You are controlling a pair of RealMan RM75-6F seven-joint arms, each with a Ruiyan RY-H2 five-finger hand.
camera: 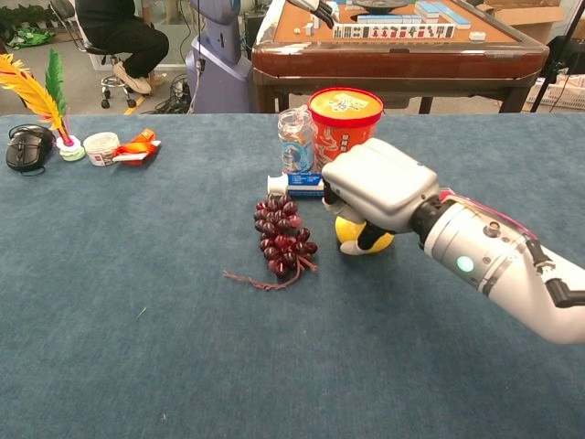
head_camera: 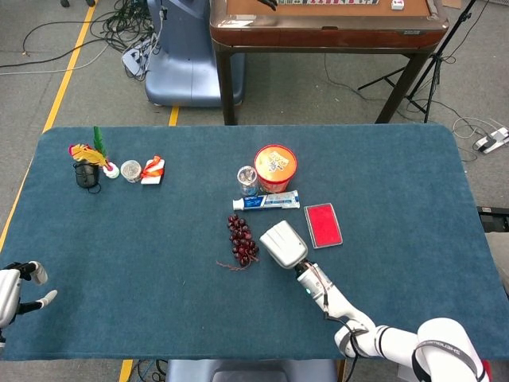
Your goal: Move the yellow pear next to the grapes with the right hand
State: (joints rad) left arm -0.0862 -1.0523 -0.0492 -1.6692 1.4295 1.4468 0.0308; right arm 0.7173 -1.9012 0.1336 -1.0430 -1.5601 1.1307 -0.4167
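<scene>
The yellow pear (camera: 351, 232) sits low on the blue table, mostly covered by my right hand (camera: 375, 190), whose fingers curl around it from above. In the head view the right hand (head_camera: 283, 244) hides the pear completely. The dark red grapes (camera: 282, 236) lie just to the pear's left, a small gap apart; the head view shows the grapes (head_camera: 242, 239) beside the hand. My left hand (head_camera: 11, 288) hovers at the table's near left corner, fingers apart and holding nothing.
Behind the pear lie a toothpaste tube (camera: 296, 183), a small clear bottle (camera: 295, 140) and an orange cup (camera: 345, 128). A red card (head_camera: 322, 224) lies to the right. At far left stand a feathered toy (camera: 37, 96), a black mouse (camera: 27, 145) and small packets (camera: 139, 145).
</scene>
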